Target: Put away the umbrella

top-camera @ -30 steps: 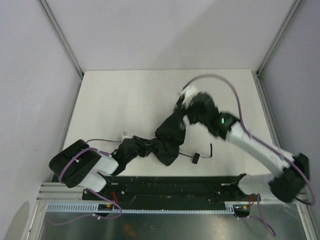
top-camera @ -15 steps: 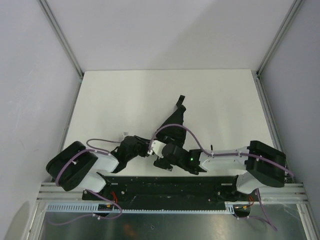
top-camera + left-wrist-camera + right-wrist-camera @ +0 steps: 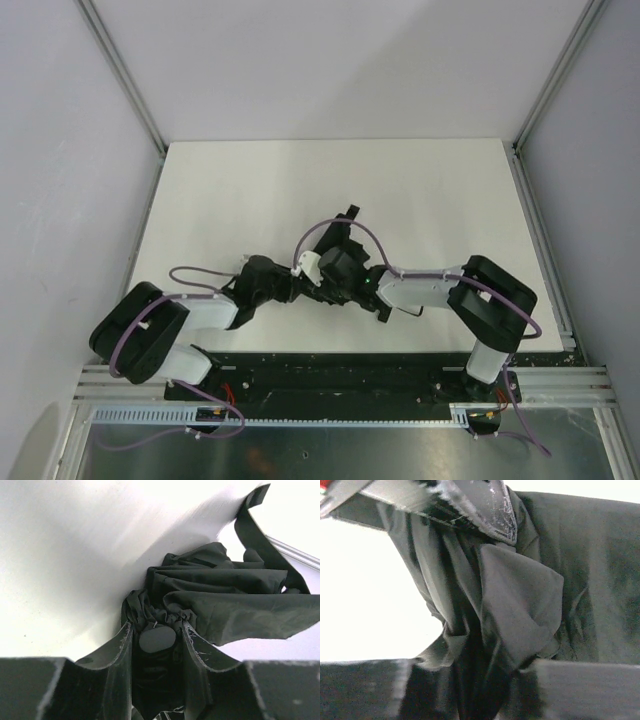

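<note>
The left arm (image 3: 150, 335) lies low, its forearm reaching right and a little away from the bases. The left gripper (image 3: 156, 630) has its 2 fingers (image 3: 125, 645) partly closed, clamped on either side of the round end of the umbrella (image 3: 225, 605). The right arm (image 3: 490, 300) folds back at the elbow, with its forearm pointing left towards the other wrist. The right gripper (image 3: 320, 275) sits nose to nose with the left one. Its fingers are buried in dark folds, pinching the bunched canopy.

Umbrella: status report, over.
Left gripper shut on umbrella end cap. Right gripper pinching bunched canopy. Fabric loose, not wrapped. Nothing in the way seen.
</note>
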### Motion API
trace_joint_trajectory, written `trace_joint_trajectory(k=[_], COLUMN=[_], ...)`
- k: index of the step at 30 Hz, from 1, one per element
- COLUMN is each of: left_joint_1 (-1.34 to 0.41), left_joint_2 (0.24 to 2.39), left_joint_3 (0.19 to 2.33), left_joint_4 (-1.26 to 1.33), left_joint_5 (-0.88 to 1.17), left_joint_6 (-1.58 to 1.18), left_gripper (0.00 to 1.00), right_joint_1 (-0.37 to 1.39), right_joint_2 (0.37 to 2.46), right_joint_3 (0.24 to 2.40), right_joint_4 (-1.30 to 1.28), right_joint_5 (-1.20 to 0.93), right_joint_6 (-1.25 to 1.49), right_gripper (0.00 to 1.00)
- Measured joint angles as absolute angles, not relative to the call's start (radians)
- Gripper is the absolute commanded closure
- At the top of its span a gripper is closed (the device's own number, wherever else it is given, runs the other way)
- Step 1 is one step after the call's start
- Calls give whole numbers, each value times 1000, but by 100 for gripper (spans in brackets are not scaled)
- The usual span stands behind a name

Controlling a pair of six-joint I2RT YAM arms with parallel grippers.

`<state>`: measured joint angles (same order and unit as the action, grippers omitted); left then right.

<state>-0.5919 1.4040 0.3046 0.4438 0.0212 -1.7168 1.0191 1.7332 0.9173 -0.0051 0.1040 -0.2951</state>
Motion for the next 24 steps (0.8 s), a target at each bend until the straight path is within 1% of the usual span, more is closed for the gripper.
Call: trace_joint_trajectory(k=[1, 2, 3, 5, 6, 7, 9, 11, 17, 21, 24], left_joint_1=[-586, -581, -575, -559, -549, -545, -511, -473, -361, -339, -338], left_joint_2=[1403, 1402, 1400, 1391, 1385, 1376, 1353, 1292, 1051, 898, 834], left_joint_3=[314, 321, 328, 337, 338, 338, 336, 326, 212, 161, 155], left_joint_4=[429, 416, 406, 389, 384, 370, 358, 344, 293, 244, 206], left_joint_5=[22, 22, 22, 22, 23, 23, 38, 50, 82, 112, 137], left_joint_6=[-1702, -1691, -1676, -1640, -1618, -1594, -1564, -1520, -1443, -1422, -1423], left_gripper=[86, 70, 53, 24, 12, 6, 2, 1, 1, 1, 0], right_joint_1=[1005, 990, 977, 956, 943, 933, 909, 883, 820, 802, 794], right_joint_2=[1739, 1747, 1754, 1778, 1790, 1803, 1829, 1855, 1940, 1999, 2019], right_joint_3=[933, 945, 955, 972, 982, 993, 1010, 1024, 1069, 1114, 1130], right_joint_4=[-23, -35, -43, -47, -41, -28, -2, 22, 80, 93, 93], right_joint_5=[69, 37, 7, -41, -76, -109, -173, -241, -470, -585, -631], right_joint_6=[-293, -282, -274, -255, -234, -210, -167, -126, -47, -16, 1], right_gripper=[99, 100, 100, 100, 100, 100, 100, 100, 100, 100, 100])
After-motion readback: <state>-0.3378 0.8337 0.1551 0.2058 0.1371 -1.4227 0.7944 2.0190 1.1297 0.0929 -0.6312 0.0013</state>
